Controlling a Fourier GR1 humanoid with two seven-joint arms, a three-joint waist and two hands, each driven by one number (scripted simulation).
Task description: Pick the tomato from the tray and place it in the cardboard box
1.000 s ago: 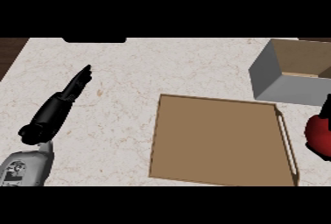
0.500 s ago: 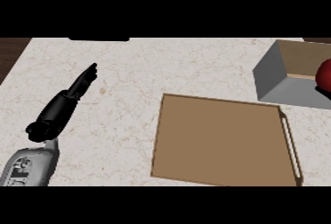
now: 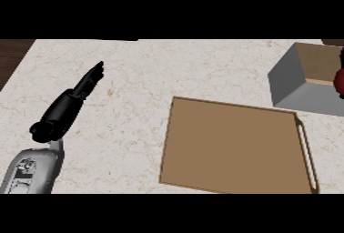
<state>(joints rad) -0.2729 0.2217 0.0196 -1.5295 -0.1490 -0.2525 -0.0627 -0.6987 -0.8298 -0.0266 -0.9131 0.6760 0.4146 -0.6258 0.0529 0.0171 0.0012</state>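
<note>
Tomato (image 3: 339, 82): red sliver at the view's right edge, now over the cardboard box (image 3: 302, 88), up from beside the tray (image 3: 232, 145) a second ago. Release looks imminent. Right hand: out of view, fingers untellable. Left hand (image 3: 74, 102): fingers straight, resting on the counter (image 3: 168, 68).

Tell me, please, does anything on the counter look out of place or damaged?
Nothing stands out. The tray lies flat and bare on the counter. The box stands upright beside it, undamaged. Something red, probably the tomato, shows at the right edge over the box. The left robot hand rests open on the counter.
</note>
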